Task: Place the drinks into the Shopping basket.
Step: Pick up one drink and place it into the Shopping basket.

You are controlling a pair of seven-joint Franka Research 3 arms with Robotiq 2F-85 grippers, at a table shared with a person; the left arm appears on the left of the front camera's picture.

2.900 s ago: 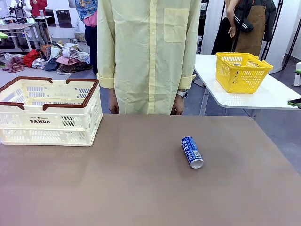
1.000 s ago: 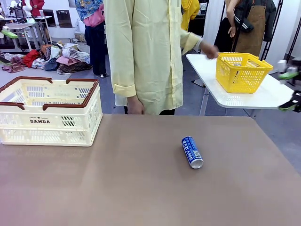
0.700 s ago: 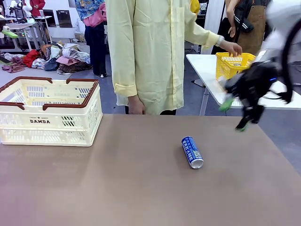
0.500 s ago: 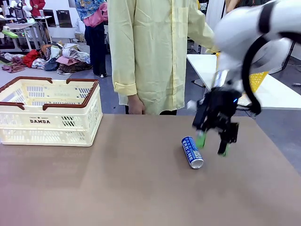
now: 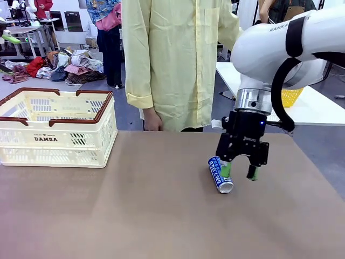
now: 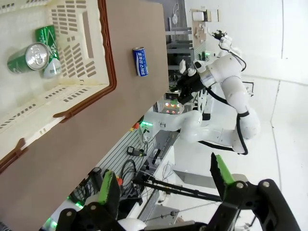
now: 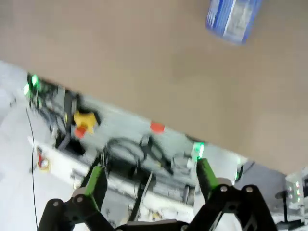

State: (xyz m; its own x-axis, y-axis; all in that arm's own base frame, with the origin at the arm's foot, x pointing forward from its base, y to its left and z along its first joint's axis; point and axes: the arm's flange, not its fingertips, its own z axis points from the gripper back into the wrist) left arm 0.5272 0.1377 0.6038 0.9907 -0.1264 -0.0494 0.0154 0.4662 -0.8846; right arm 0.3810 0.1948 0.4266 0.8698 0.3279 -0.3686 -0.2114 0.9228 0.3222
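The right gripper [image 5: 238, 172] hangs close by the blue can [image 5: 220, 174] lying on the table [image 5: 135, 216], jaws wide apart (so are those of the left gripper [image 6: 163, 174])

**Bare table around the blue can, one arm close on its right**

The blue can [image 5: 220, 174] lies on its side on the table [image 5: 135, 216]. Bare tabletop spreads to its left and on its robot side. Just right of the can hangs the right gripper [image 5: 239, 172], jaws apart, its pads well above the tabletop; its arm fills the space above. Well left of the can stands the Shopping basket [image 5: 54, 145], top open, with a green can [image 6: 26, 57] on its floor. Beyond the can a person [image 5: 172, 65] blocks the far edge.
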